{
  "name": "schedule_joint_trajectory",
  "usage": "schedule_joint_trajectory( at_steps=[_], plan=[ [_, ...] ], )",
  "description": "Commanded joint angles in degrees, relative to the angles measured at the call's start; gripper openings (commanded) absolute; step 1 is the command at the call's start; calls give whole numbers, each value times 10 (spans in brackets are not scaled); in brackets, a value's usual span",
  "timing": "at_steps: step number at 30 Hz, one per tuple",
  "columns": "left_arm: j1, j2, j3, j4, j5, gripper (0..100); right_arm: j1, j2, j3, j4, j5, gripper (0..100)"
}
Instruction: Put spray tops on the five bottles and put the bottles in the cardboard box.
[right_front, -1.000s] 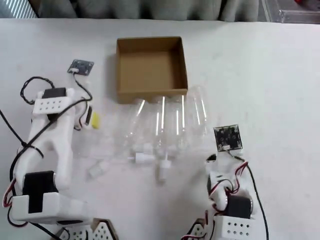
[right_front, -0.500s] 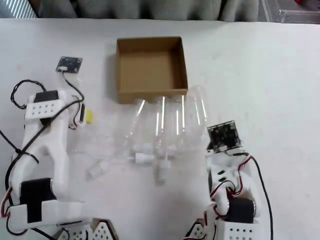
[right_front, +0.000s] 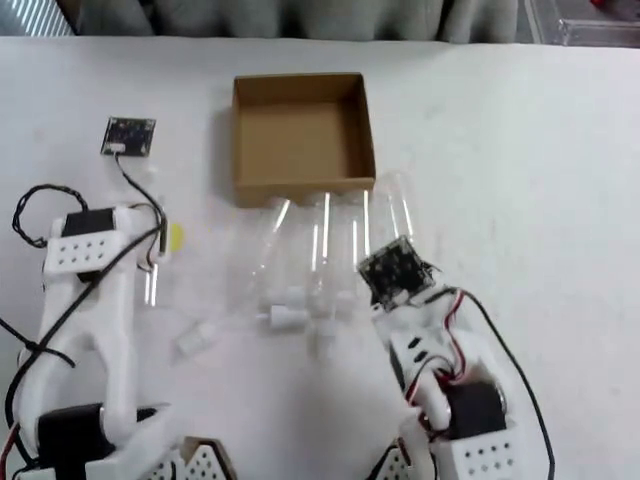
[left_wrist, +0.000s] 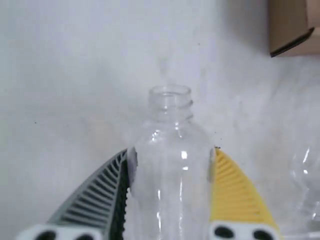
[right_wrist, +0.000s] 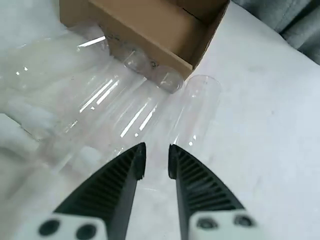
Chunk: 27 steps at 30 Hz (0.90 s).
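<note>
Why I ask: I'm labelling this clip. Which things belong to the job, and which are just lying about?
Job: cardboard box; bottles lying beside it; uncapped bottle in the left gripper; white spray tops.
Lying about: clear plastic bin; grey cloth behind.

A white table (right_front: 540, 170) spreads across the whole scene, plain and matte. Grey cloth (right_front: 300, 18) runs along its far edge in soft vertical folds. At the far right corner sits a clear plastic container (right_front: 585, 25) with straight, glossy walls. At the far left corner is a small patch of pale slanted slats (right_front: 35, 15); what it belongs to cannot be told.
</note>
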Motion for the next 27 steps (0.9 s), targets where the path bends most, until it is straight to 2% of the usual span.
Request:
schedule_joint_trajectory(
  at_steps=[1,5,6,10,14,19,24,27],
  plan=[
    [-2,-29,-4,-27,6,20,-7,145,-98,-14,-59,57],
    [-2,-29,-4,-29,6,20,-47,247,-175,22,-102,60],
    [-2,-29,-4,-29,6,20,-68,261,-185,35,-95,60],
    [-2,-29,-4,-29,6,20,-165,295,-192,65,9,60],
    [-6,-29,-4,-40,6,20,-224,306,-169,61,18,60],
    [-6,-29,-4,-41,6,20,-290,312,-97,-15,20,66],
    [-7,-29,-4,-49,6,20,-297,313,-34,-88,30,201],
    [-17,-29,-4,-49,6,20,-298,313,-25,-109,49,197]
  ],
)
